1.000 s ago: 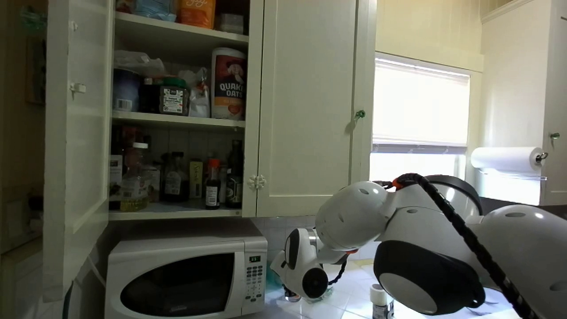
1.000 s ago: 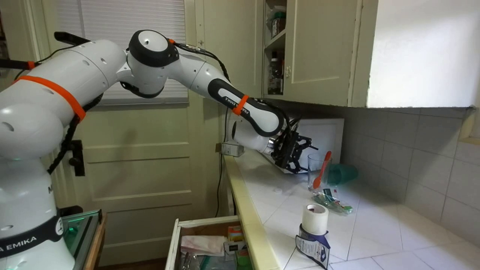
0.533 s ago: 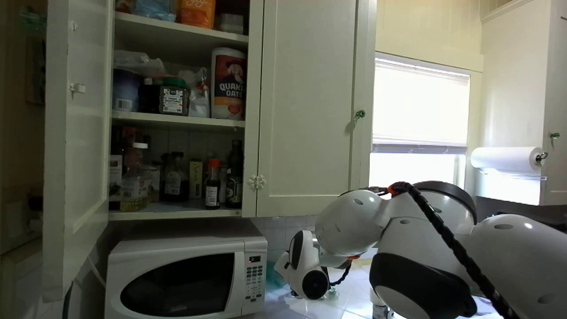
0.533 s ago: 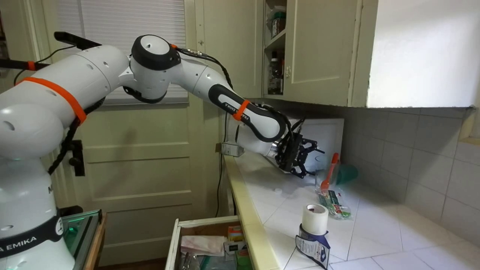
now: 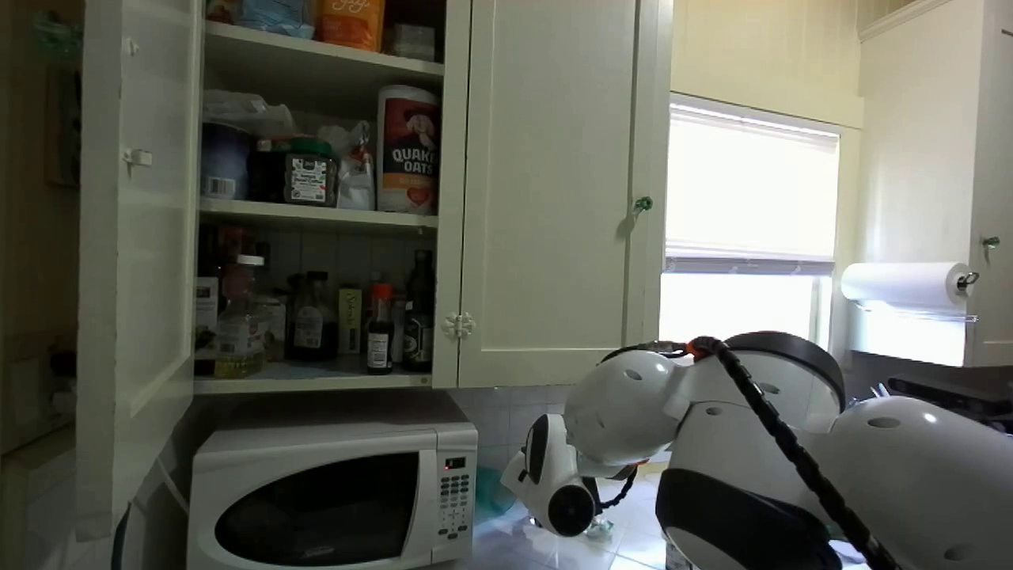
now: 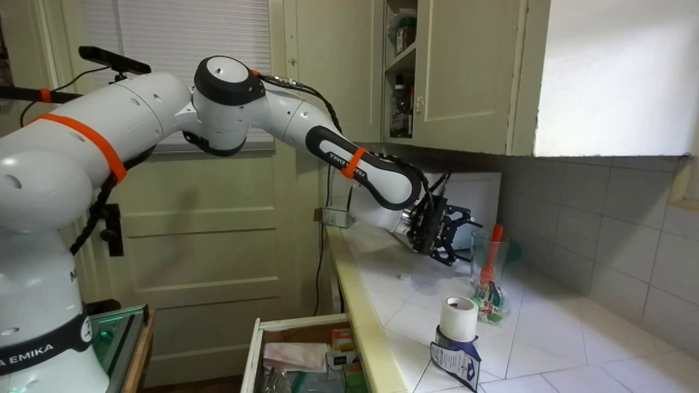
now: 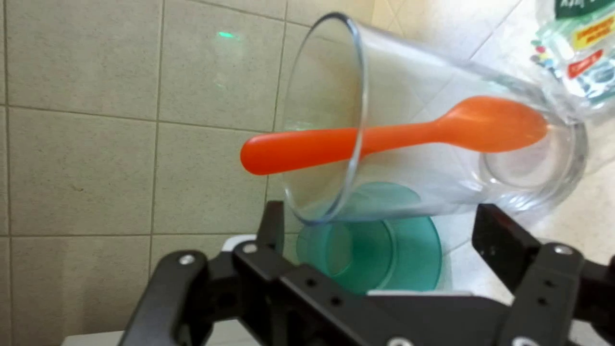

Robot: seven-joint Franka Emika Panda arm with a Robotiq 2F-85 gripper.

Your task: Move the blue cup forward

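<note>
In an exterior view, take the clear glass [image 6: 480, 248] as landmark. Your gripper [image 6: 474, 242] hangs right at it, spread wide, nothing pinched; contact with the glass, can't tell. The blue cup [image 6: 514, 251] is a teal patch past the glass, on its tile wall [image 6: 590, 218] side. Progress, by judgement: you look to be at the reach stage, no grasp on the cup, no forward shift that seems finished. Left to do, likely: get clear of the glass, take or push the cup, bring it forward, let go. Where forward ends, nothing marks. Nearer the camera than the glass, a smooth white tape roll [image 6: 458, 321]. In an exterior view your arm [image 5: 736, 439] hides most of the gripper, and the glass can't be made out; a bit of the cup's teal shows. Microwave [image 5: 332, 491] there: boxy, white, oval dark window. In the wrist view, fingers [image 7: 504, 247] stand well apart, the cup seen in the gap, behind the glass and partly through its wall; upright or tipped, you can't say. Cup: translucent, round, ringed inside, plastic by its look. Glass: tall, slick, thick-based. In it leans an orange spoon [image 7: 490, 124], glossy, oval bowl down. By the glass's foot, a crinkly clear packet [image 7: 584, 62] with bright labels.
</note>
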